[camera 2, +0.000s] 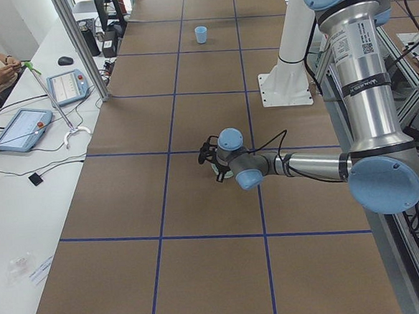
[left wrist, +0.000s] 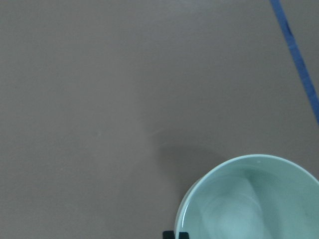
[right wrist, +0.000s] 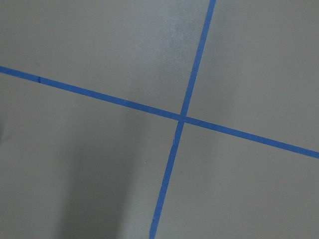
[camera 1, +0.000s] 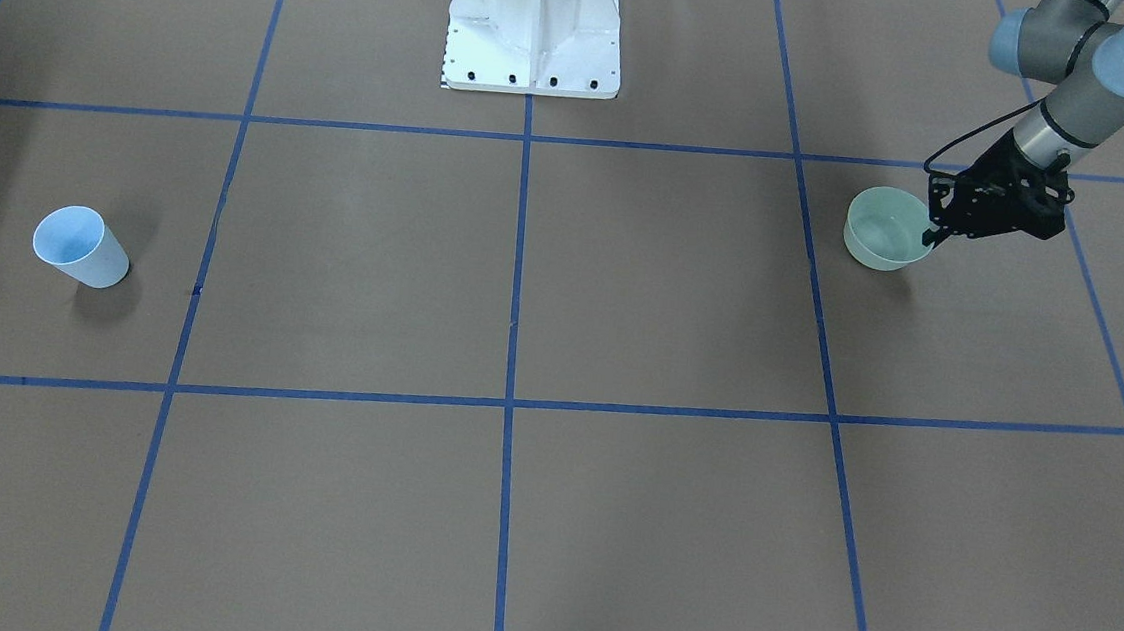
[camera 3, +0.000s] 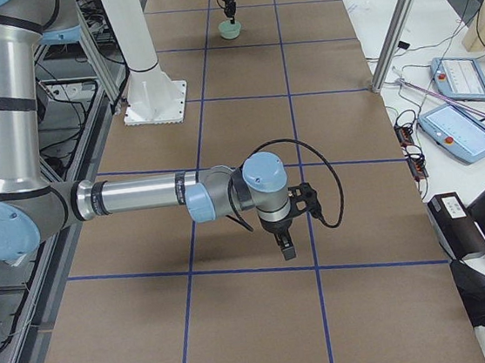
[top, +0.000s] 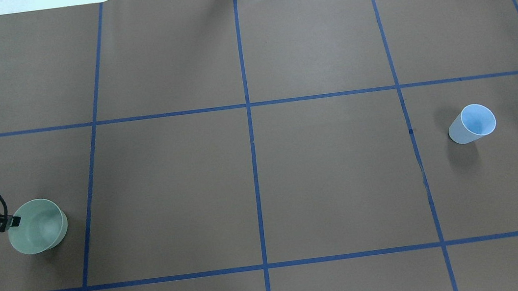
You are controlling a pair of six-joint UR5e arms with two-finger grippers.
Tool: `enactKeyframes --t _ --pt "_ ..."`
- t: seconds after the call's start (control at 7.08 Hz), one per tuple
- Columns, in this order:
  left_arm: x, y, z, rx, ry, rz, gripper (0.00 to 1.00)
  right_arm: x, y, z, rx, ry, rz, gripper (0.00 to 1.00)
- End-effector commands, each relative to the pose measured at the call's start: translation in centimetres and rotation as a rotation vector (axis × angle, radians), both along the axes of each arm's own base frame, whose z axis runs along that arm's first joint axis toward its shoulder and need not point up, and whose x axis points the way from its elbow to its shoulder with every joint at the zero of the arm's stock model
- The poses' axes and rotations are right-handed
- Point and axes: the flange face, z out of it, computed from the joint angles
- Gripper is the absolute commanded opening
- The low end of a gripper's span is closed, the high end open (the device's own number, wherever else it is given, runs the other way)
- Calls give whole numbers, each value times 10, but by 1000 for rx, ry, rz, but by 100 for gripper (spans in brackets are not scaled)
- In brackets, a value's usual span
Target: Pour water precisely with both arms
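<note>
The left gripper (camera 1: pixel 932 234) was pinched narrowly on the rim of the bowl (camera 1: pixel 884 236), close to the left edge of the table (top: pixel 264 189). The cup (top: pixel 473 121) stood well apart, with bare paper between them. Whether the right gripper (camera 3: pixel 285 248) was wide or narrow could not be told.

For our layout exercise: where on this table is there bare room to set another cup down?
Bare: the two middle squares between the bowl and the cup, out from the pedestal. Crowded: only the bowl's rim, where the left arm's jaws sit.
</note>
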Motion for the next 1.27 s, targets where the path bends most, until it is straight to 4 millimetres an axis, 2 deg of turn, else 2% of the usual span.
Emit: enactKeyframes --t 0.0,0.28,0.42,0.56,0.71,0.85,0.99,1.13 --pt "47 -45 -93 -30 -11 4 0 0 0 1 -2 0 0 100" --pt "99 -92 -173 -60 4 -20 0 0 0 1 -3 -1 1 100" --pt "141 -102 -212 -113 29 -38 0 0 0 1 -3 -1 1 100" --pt "192 -103 -236 -136 40 -19 0 0 0 1 -3 -1 1 100" --pt "232 -117 -273 -135 54 -43 0 0 0 1 -3 -1 1 100" --pt "281 -122 -308 -178 63 -62 0 0 -1 0 -1 -1 1 100" --pt "304 -128 -323 -174 57 -63 0 0 -1 -1 0 0 1 100" --pt "308 -125 -328 -172 61 -58 0 0 -1 0 -1 0 1 100"
